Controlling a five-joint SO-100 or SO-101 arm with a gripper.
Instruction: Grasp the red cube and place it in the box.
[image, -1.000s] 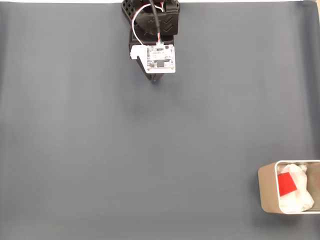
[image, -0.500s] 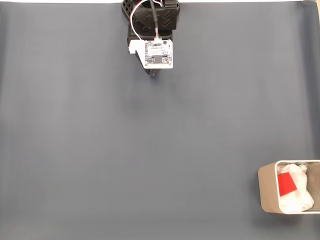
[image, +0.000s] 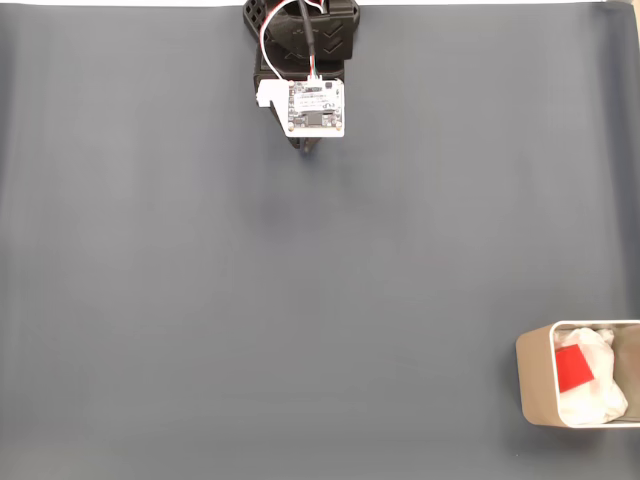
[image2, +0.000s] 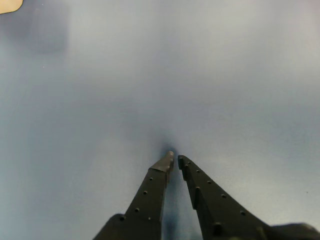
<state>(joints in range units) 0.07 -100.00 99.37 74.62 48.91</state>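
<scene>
In the fixed view the red cube (image: 571, 368) lies inside the box (image: 534, 380) at the lower right of the frame, resting on the crumpled white lining (image: 598, 392) against the box's left wall. The box runs off the right edge of the picture, so its far side cannot be seen. The claw (image: 309, 148) sits at the top centre of the frame, tucked under the arm's white circuit board (image: 317, 108), and is well apart from the cube and box, which lie diagonally across the counter (image: 250, 320) from it. In the wrist view the claw (image2: 175, 159) enters from the bottom edge with its two dark fingers (image2: 152, 190) drawn together until the tips nearly touch, a thin gap between them, and nothing is held. Their tips hang close over the grey surface, a soft shadow just beyond them. The dark grey mat covers the counter nearly edge to edge, with a pale strip along the top of the fixed view, and the wide stretch between the arm and the box is bare
</scene>
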